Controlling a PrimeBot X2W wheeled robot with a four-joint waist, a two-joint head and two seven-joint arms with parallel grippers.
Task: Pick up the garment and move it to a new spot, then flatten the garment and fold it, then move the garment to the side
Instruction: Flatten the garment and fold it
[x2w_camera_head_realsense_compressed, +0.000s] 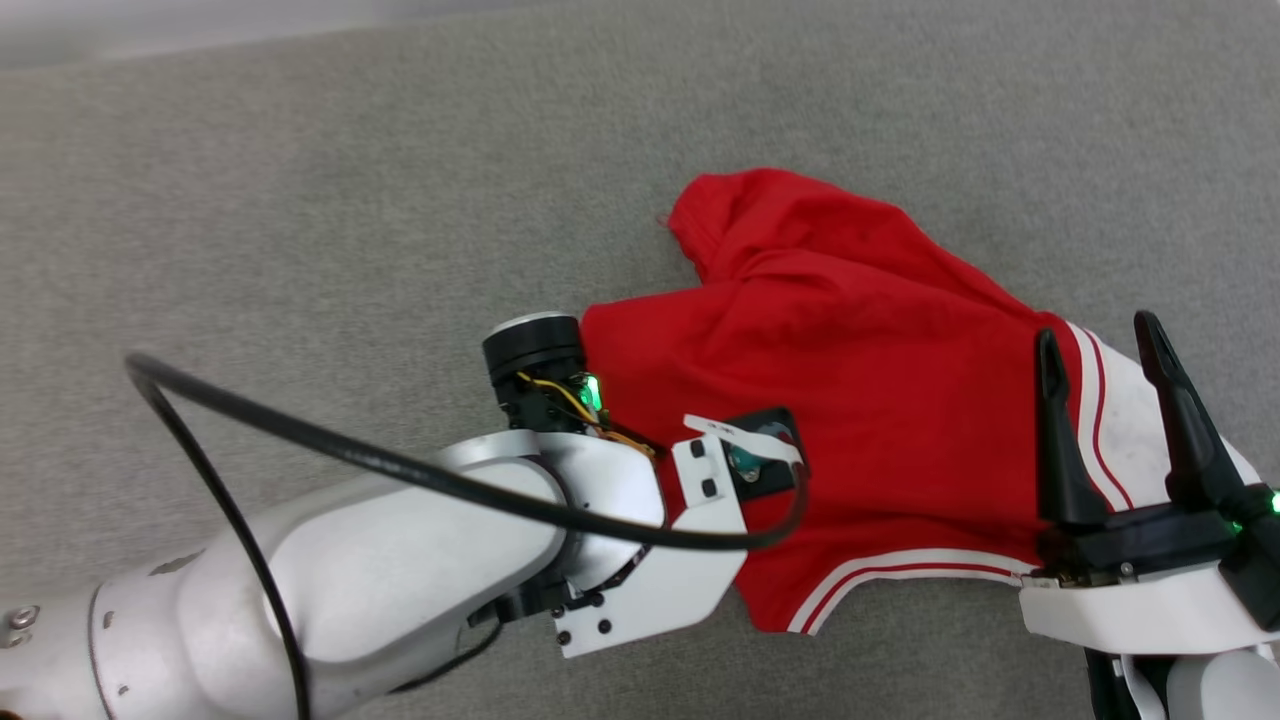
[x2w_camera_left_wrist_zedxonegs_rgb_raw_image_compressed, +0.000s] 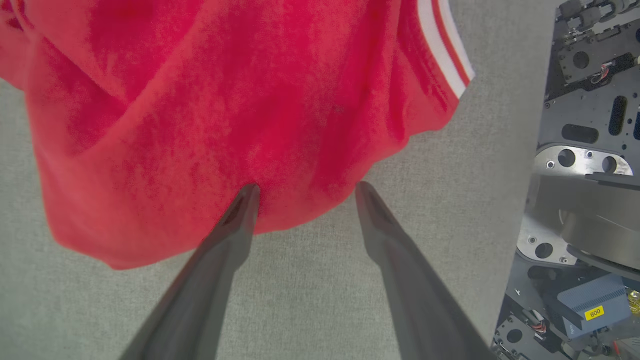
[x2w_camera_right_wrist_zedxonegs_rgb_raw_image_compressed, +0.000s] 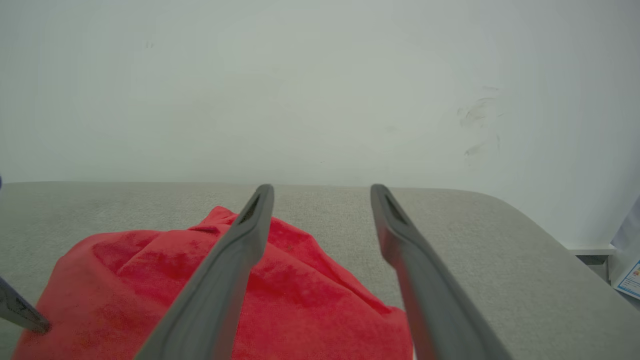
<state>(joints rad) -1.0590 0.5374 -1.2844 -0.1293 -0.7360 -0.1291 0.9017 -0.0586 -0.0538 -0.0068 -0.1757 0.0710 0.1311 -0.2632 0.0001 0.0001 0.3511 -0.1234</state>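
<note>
The garment (x2w_camera_head_realsense_compressed: 850, 380) lies crumpled on the grey surface (x2w_camera_head_realsense_compressed: 300, 200), right of centre in the head view, its red body bunched into a peak toward 12 o'clock and a white sleeve with striped trim spread toward 4 o'clock. No lettering shows on the cloth. The left arm (x2w_camera_head_realsense_compressed: 400, 560) comes in from 8 o'clock, a black cable (x2w_camera_head_realsense_compressed: 300, 440) looped over it, and its wrist sits above the garment's 9 o'clock edge. In the left wrist view the left gripper (x2w_camera_left_wrist_zedxonegs_rgb_raw_image_compressed: 305, 187) stands wide open with nothing between its fingers: one tip is over the red hem and the other just at its edge; I cannot tell whether they touch the cloth. The robot's base (x2w_camera_left_wrist_zedxonegs_rgb_raw_image_compressed: 585, 150) is at 3 o'clock in that view. The right gripper (x2w_camera_head_realsense_compressed: 1097, 335) is at 4 o'clock in the head view, also spread wide and holding nothing, its fingers pointing toward 12 o'clock over the sleeve. In the right wrist view it aims across the garment at a white wall (x2w_camera_right_wrist_zedxonegs_rgb_raw_image_compressed: 320, 90).
</note>
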